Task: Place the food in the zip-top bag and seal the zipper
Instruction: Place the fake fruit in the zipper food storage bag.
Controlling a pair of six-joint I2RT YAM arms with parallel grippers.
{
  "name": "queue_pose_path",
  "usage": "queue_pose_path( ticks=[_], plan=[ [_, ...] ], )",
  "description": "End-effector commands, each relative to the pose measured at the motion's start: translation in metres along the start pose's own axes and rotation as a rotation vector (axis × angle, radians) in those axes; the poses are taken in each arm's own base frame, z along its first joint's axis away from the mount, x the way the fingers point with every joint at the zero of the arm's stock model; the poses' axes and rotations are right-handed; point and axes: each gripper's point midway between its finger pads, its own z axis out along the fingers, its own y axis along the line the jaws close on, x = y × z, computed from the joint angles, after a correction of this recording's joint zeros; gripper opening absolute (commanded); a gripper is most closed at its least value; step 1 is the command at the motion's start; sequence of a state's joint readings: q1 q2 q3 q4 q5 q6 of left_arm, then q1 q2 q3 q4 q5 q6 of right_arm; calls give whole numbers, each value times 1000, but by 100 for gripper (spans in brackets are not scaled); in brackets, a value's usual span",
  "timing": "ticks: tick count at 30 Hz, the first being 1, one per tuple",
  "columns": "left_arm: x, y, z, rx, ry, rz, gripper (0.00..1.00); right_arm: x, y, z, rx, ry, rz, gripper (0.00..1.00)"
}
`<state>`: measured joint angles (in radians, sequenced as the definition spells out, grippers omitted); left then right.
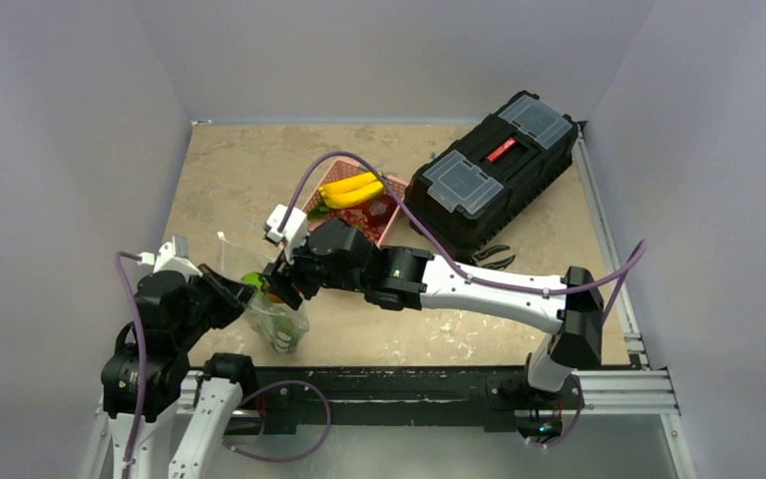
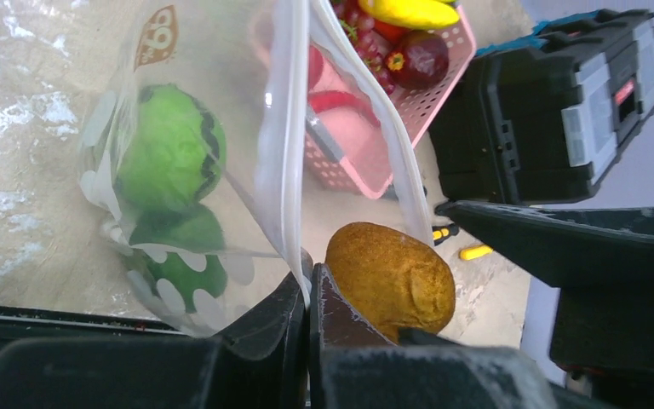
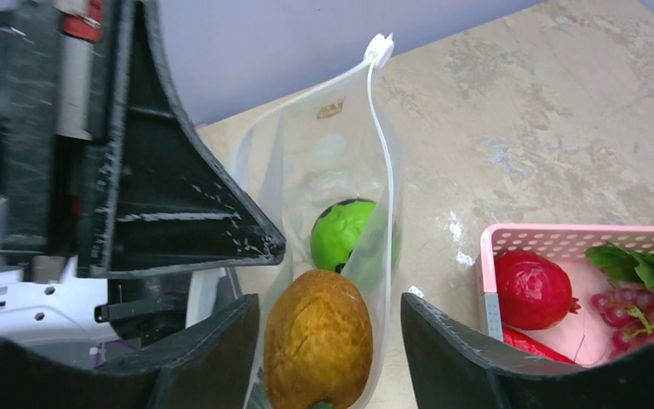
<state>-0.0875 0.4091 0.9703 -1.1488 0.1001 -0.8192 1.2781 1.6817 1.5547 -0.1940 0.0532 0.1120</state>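
Zip-top bag stands upright on the beige table, near its front edge and left of centre, just ahead of the left arm. It is clear crinkly plastic with a green, white-spotted lower part. The left gripper has its two black fingers pressed together on one lip of the bag's mouth and holds that lip up. The zipper runs as a thin white strip along the mouth, with a small white slider at its far end. The two lips stand apart, so the bag is unsealed.

A green round piece with dark markings lies inside the bag. A brown oval piece sits in the mouth, above the green one.

The right gripper reaches in from the right and hangs over the mouth. Its fingers are spread wide to either side of the brown piece, with a gap showing on one side.

Right of the bag and farther back is the pink basket. It holds a yellow banana bunch, a red round piece and dark-red grapes. A black toolbox lies to the right of the basket.
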Motion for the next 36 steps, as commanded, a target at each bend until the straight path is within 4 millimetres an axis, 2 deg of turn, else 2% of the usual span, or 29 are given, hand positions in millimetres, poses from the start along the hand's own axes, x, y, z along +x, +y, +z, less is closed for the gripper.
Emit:
queue_pose_path(
  ticks=[1, 6, 10, 12, 20, 22, 25, 27, 28, 30, 32, 36],
  plan=[
    [-13, -20, -17, 78, -51, -4, 0, -27, -4, -10, 41, -80, 6, 56],
    [-10, -22, -13, 85, -29, -20, 0, -25, -4, -10, 40, -73, 3, 48],
    [-16, -25, -15, 91, -55, -12, 0, -24, -5, -12, 41, -74, 1, 30],
    [-16, -24, -13, 82, -48, -12, 0, -20, -2, -9, 28, -57, -1, 24],
    [-16, -21, -10, 68, -46, -15, 0, -6, 5, -7, -17, -32, -9, 23],
    [-17, -18, -11, 49, -58, -26, 0, 6, 10, -5, -39, -12, -19, 23],
    [-18, -19, -9, 49, -57, -39, 0, 38, 18, 5, -55, 43, -35, 23],
    [-16, -20, -7, 56, -46, -43, 0, 59, 12, 16, -17, 91, -41, 24],
    [-15, -21, -6, 60, -42, -44, 0, 63, 5, 20, 23, 106, -45, 23],
    [-14, -20, -5, 59, -36, -44, 0, 57, -2, 21, 74, 107, -35, 23],
    [-14, -18, -5, 49, -39, -41, 0, 32, -8, 12, 109, 49, -41, 25],
    [-13, -13, -3, 32, -42, -37, 0, -20, -5, -12, 90, -100, -37, 34]
  ],
)
